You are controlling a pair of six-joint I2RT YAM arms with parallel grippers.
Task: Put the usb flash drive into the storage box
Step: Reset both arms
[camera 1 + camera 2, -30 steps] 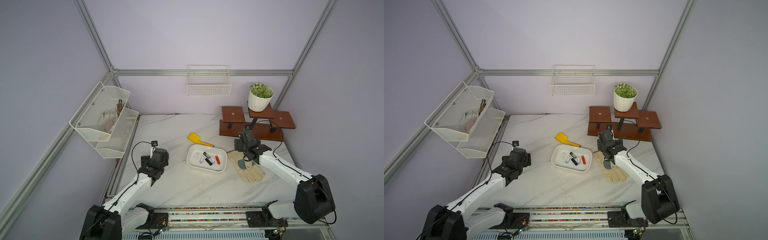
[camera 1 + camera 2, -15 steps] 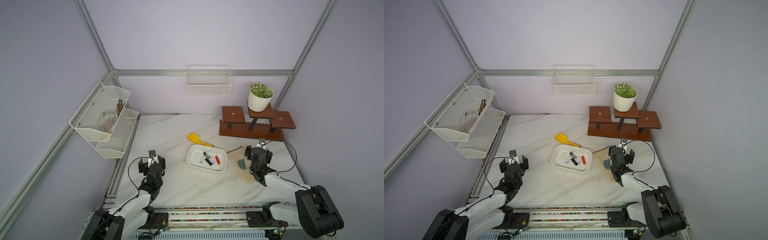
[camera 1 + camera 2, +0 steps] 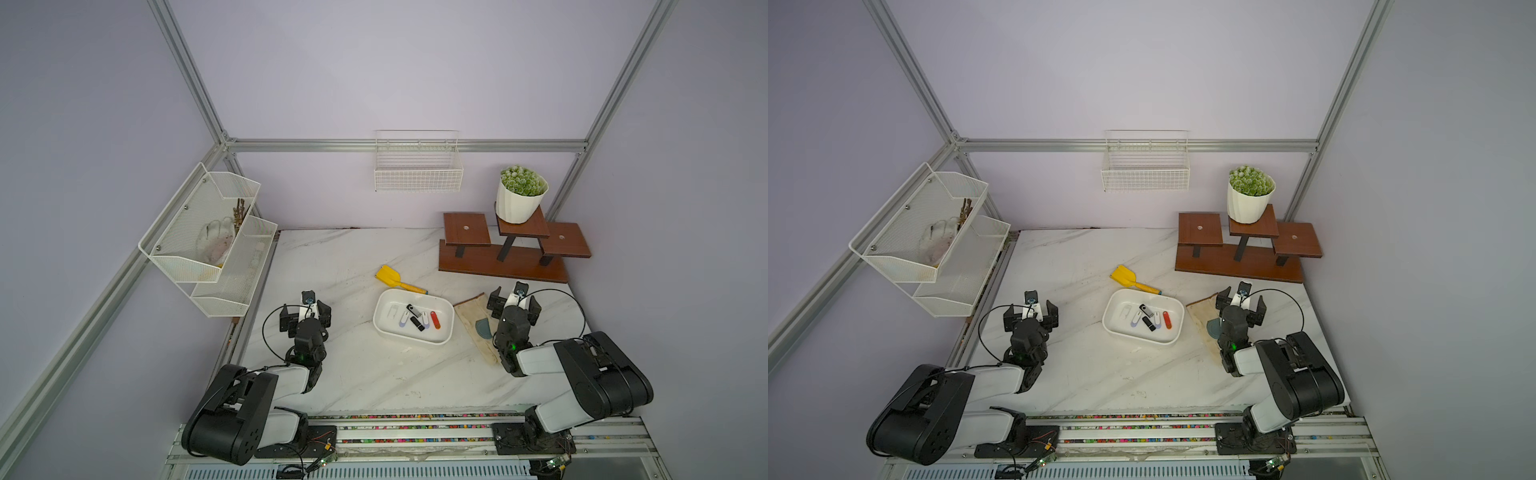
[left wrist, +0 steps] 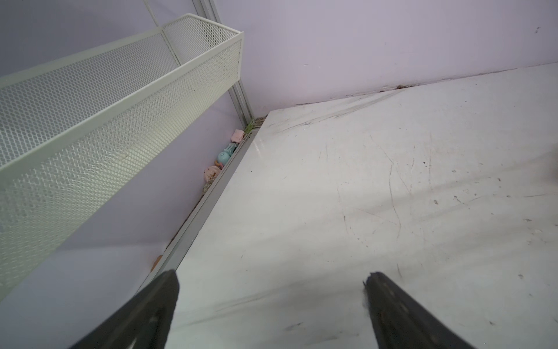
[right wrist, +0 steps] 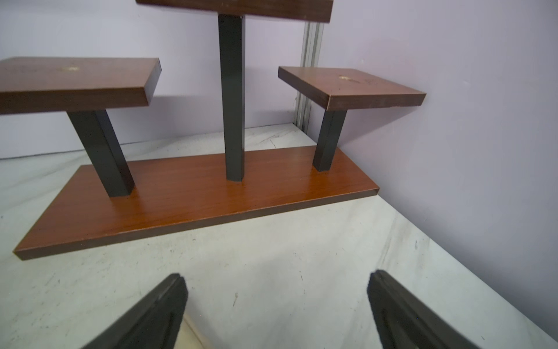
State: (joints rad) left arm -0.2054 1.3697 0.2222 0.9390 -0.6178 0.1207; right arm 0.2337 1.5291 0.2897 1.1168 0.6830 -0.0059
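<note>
Jaws: left jaws spread wide, nothing between them; the left wrist view shows only bare table (image 4: 332, 196) in the gap. Right jaws likewise spread and empty, facing the wooden stand (image 5: 196, 193) in the right wrist view.

Arm pose: left arm (image 3: 307, 332) and right arm (image 3: 513, 328) are both folding back low near the front of the table, one on each side of the storage box (image 3: 409, 340), well apart from it.

Task item: the usb flash drive (image 3: 417, 323) lies inside the storage box, on its floor. By my count 6 sticks lie there together: 2 black, 3 pale, 1 red (image 3: 435, 320). Both top views agree (box rim (image 3: 1142, 338)). No stick visible on the table outside the box.

Other items: yellow scoop (image 3: 388, 275) just behind the box, its handle close to the rim. Work glove (image 3: 473, 328) flat between the box and the right arm; the arm partly hides it.

Step, judged: placing looks done and both arms are still folding back, so the task reads as finished or nearly so.

Next move, judged: no grasp is called for. If another stick remains, it would have to be hidden, for instance under the glove or the right arm. Check there before calling the run closed.
</note>
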